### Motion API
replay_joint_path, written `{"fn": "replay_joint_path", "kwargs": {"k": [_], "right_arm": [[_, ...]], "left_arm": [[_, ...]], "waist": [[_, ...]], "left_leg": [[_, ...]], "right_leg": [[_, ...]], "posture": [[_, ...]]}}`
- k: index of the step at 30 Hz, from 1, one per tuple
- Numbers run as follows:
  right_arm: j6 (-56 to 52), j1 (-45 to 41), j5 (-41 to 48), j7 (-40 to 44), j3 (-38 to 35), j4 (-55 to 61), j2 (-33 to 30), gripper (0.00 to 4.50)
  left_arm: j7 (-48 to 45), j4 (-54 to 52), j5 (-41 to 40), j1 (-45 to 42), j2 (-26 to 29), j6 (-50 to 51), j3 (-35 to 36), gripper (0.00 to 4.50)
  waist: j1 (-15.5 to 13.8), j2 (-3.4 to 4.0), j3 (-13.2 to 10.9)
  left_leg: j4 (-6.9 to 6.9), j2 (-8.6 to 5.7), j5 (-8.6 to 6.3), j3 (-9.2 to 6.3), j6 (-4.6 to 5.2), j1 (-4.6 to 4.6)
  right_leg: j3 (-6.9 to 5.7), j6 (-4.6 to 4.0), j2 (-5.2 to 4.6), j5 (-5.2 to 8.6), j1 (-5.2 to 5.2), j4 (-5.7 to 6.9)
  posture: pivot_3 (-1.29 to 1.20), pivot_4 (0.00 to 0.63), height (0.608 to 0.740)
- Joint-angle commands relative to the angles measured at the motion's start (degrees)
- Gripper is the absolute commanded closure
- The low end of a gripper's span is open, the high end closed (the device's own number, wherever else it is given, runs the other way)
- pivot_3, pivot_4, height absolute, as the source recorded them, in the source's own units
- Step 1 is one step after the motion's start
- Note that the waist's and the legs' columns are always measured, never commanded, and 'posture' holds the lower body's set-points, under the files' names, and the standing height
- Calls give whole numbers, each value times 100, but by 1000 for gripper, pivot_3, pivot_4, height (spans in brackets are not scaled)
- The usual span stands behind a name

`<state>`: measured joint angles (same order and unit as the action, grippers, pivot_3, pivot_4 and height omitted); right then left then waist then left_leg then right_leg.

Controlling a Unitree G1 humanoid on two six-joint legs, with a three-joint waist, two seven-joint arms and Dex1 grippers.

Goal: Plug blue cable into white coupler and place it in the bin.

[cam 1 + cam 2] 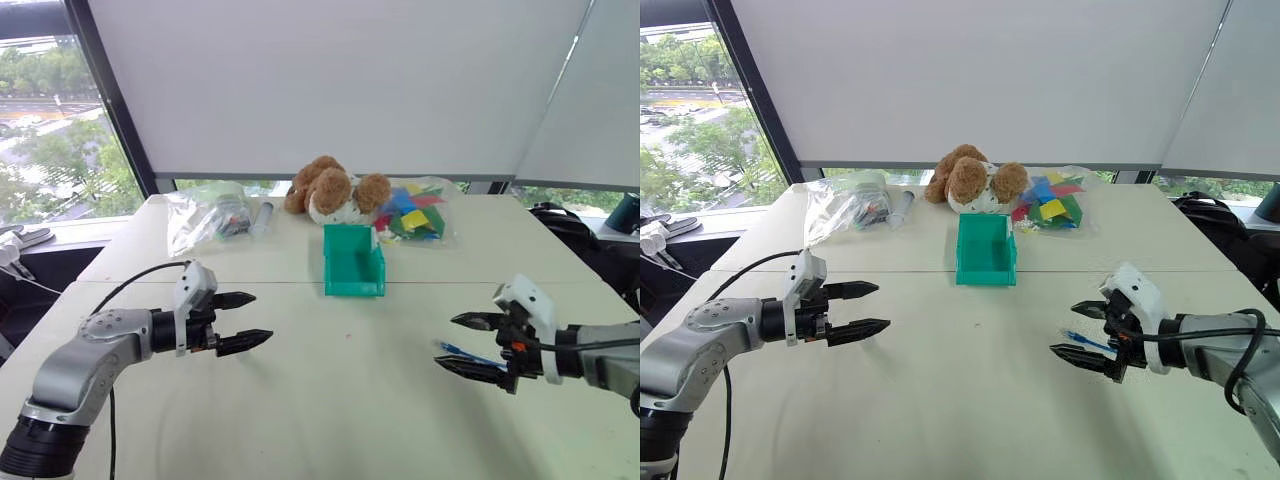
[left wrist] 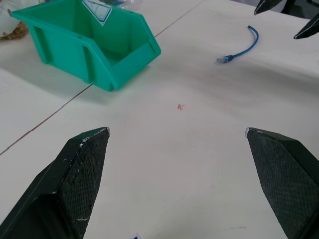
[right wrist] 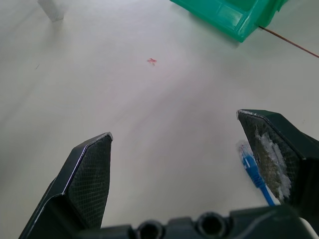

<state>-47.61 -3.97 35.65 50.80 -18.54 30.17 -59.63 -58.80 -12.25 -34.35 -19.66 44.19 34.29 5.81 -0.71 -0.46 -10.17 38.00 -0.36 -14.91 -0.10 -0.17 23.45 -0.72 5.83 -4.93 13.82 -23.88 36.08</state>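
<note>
We hold our left gripper and right gripper spread wide and empty above the pale table, ready to reach. The thin bright-blue cable lies just under the right gripper. The tiny white boxy coupler stands apart, and the teal-green plastic bin waits centrally, its low front facing us.

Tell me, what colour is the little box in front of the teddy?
The bin is teal-green. It shows best in the left wrist view.

White table, drawn blinds, windows
</note>
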Motion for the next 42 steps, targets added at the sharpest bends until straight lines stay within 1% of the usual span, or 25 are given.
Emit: {"fn": "replay_joint_path", "kwargs": {"k": [1, 7, 11, 15, 21, 29, 32, 35, 42], "right_arm": [[15, 87, 48, -100, -266, 322, 9, 122], [-65, 49, 115, -342, -225, 456, 108, 122], [114, -2, -18, -370, -37, 203, 153, 122], [140, 86, -40, -399, 13, 221, 215, 122], [300, 239, -298, -315, -4, -48, 173, 122], [843, 585, -812, -73, 7, -568, 100, 122], [1360, 559, -1194, 112, 123, -1395, 36, 122], [1811, 436, -1435, 343, 290, -2144, 48, 122], [2672, -436, -1815, 930, 887, -4116, 244, 122]], "left_arm": [[-183, -168, -85, 72, 210, -64, 217, 0], [-130, -164, -403, -101, 215, 185, 383, 0], [-30, -99, -230, -194, 93, 82, 202, 0], [-58, -151, -251, -99, 112, 66, 262, 0], [37, -179, -239, -134, 35, 85, 172, 0], [16, -124, -195, -191, -48, 24, 9, 0], [-20, 128, -65, -420, -186, -94, -162, 0], [-35, 180, 29, -435, -283, -180, -270, 0], [-14, 145, 36, -459, -374, -165, -323, 0]], "waist": [[6, 0, 0], [-5, 0, 0], [-1, 0, 0], [1, 0, 0], [-3, 0, 0], [-2, 0, 0], [-10, -1, 0], [4, 1, 1], [43, 2, 1]], "left_leg": [[0, 1, 0, 0, 0, 0], [0, 3, -2, 1, 3, -2], [0, 2, -2, 1, 3, -2], [0, 2, -2, 1, 3, -2], [1, 2, -2, 2, 3, -2], [1, 1, -2, 3, 3, -3], [2, 0, -2, 4, 3, -3], [6, -2, -3, 8, 4, -10], [6, 5, -5, 10, 8, -16]], "right_leg": [[0, 0, 0, 0, 0, 0], [0, -10, 1, 6, 1, 0], [0, -4, 1, 3, 3, -1], [0, -1, 2, 1, 2, 0], [1, -2, 2, 1, 3, -1], [1, -1, 2, 1, 4, 0], [1, -1, 3, 1, 6, -1], [1, -2, 2, 2, 17, -5], [6, 1, 12, 0, 16, -2]], "posture": [[0, 150, 740], [0, 150, 740], [0, 150, 740], [0, 150, 740], [0, 150, 740], [0, 150, 740], [0, 150, 740], [0, 150, 740], [0, 150, 740]]}}
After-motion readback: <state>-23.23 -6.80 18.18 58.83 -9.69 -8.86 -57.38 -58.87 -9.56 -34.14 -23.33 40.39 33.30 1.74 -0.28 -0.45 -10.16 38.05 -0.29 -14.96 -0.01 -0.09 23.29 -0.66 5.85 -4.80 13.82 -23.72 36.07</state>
